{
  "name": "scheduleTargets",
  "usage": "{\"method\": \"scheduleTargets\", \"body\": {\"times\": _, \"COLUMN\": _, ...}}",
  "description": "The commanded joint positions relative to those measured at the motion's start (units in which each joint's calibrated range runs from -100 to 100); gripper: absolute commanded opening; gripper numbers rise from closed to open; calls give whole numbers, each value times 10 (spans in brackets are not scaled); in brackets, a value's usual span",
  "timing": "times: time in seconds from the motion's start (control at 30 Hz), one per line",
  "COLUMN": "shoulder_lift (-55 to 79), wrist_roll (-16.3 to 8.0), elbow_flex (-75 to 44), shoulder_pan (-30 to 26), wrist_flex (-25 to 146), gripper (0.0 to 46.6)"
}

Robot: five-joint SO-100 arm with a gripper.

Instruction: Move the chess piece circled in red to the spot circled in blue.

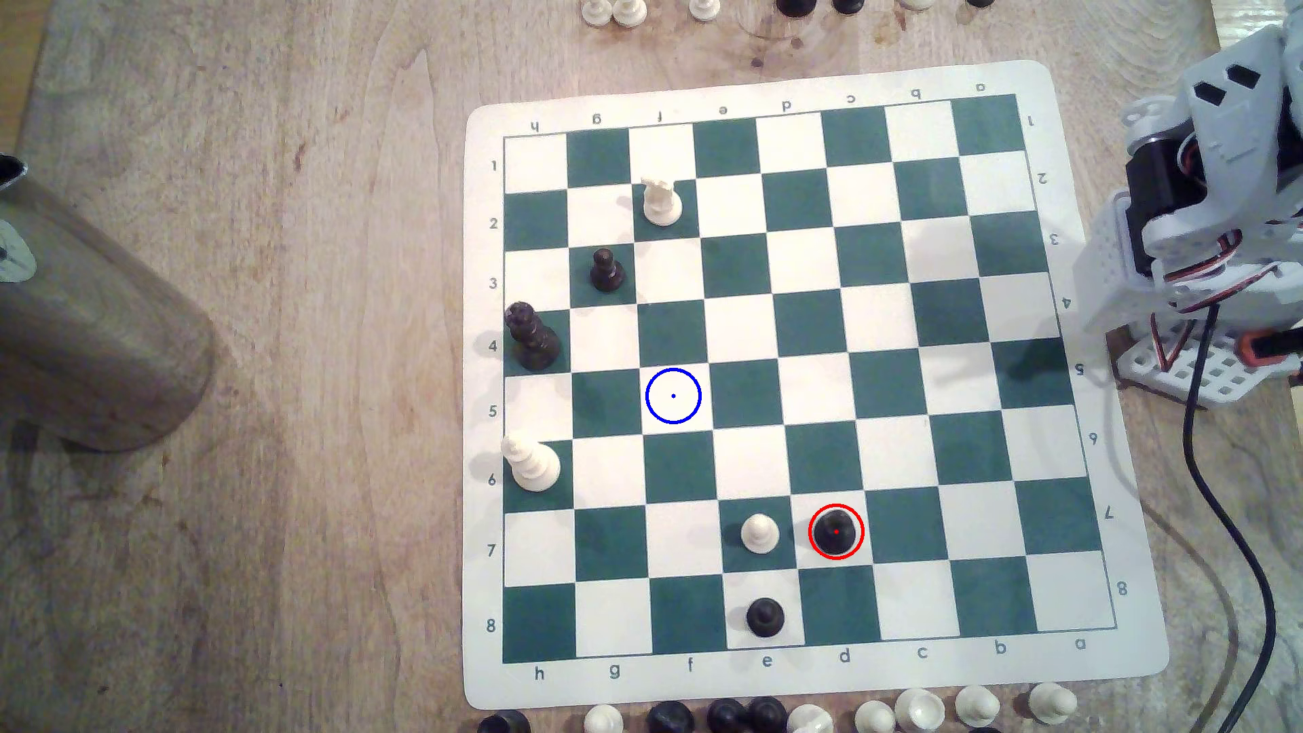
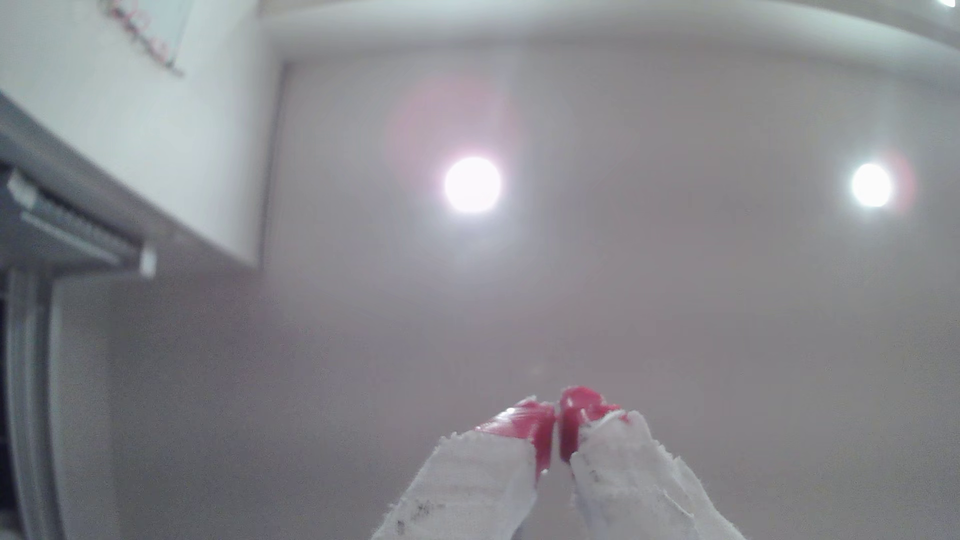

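The black bishop (image 1: 836, 531), ringed in red, stands on white square d7, just beside a white pawn (image 1: 760, 533) on e7. The blue-ringed spot (image 1: 673, 396) marks white square f5, well apart. In the wrist view, the gripper (image 2: 557, 415) points at the ceiling, red-tipped jaws clenched together, holding nothing.

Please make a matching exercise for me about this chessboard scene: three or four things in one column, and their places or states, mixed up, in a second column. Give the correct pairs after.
Things:
1. chess piece
2. spot
3. white pawn
4. end effector

Places or states:
A. on a white square, drawn as a blue ring, nothing on it
B. red tips together, pointing at the ceiling
C. inside the red ring, on a white square
D. on a green square, just to the exterior view's left of the red ring

Pairs: 1-C, 2-A, 3-D, 4-B
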Motion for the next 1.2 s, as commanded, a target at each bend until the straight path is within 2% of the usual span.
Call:
{"method": "scheduleTargets", "body": {"times": 0.0, "shoulder_lift": -3, "wrist_roll": 2, "elbow_flex": 13, "shoulder_pan": -9, "wrist_flex": 64, "gripper": 2}}
{"method": "scheduleTargets", "body": {"times": 0.13, "shoulder_lift": -3, "wrist_roll": 2, "elbow_flex": -1, "shoulder_pan": -29, "wrist_flex": 249, "gripper": 2}}
{"method": "scheduleTargets", "body": {"times": 0.17, "shoulder_lift": -2, "wrist_roll": 1, "elbow_flex": -16, "shoulder_pan": -32, "wrist_flex": 353, "gripper": 2}}
{"method": "scheduleTargets", "body": {"times": 0.3, "shoulder_lift": -2, "wrist_roll": 0, "elbow_flex": -54, "shoulder_pan": -28, "wrist_flex": 542, "gripper": 2}}
{"method": "scheduleTargets", "body": {"times": 0.43, "shoulder_lift": -1, "wrist_roll": -1, "elbow_flex": -167, "shoulder_pan": -41, "wrist_flex": 876, "gripper": 2}}
{"method": "scheduleTargets", "body": {"times": 0.63, "shoulder_lift": -1, "wrist_roll": -2, "elbow_flex": -292, "shoulder_pan": -42, "wrist_flex": 1172, "gripper": 2}}
{"method": "scheduleTargets", "body": {"times": 0.7, "shoulder_lift": 0, "wrist_roll": -2, "elbow_flex": -316, "shoulder_pan": -44, "wrist_flex": 1247, "gripper": 2}}
{"method": "scheduleTargets", "body": {"times": 0.8, "shoulder_lift": 0, "wrist_roll": -2, "elbow_flex": -320, "shoulder_pan": -77, "wrist_flex": 1289, "gripper": 4}}
{"method": "scheduleTargets", "body": {"times": 1.0, "shoulder_lift": 13, "wrist_roll": -2, "elbow_flex": -403, "shoulder_pan": -85, "wrist_flex": 1555, "gripper": 2}}
{"method": "scheduleTargets", "body": {"times": 1.07, "shoulder_lift": 46, "wrist_roll": -2, "elbow_flex": -403, "shoulder_pan": -124, "wrist_flex": 1566, "gripper": 4}}
{"method": "scheduleTargets", "body": {"times": 1.1, "shoulder_lift": 62, "wrist_roll": -2, "elbow_flex": -400, "shoulder_pan": -131, "wrist_flex": 1572, "gripper": 14}}
{"method": "scheduleTargets", "body": {"times": 1.17, "shoulder_lift": 71, "wrist_roll": -2, "elbow_flex": -395, "shoulder_pan": -141, "wrist_flex": 1576, "gripper": 102}}
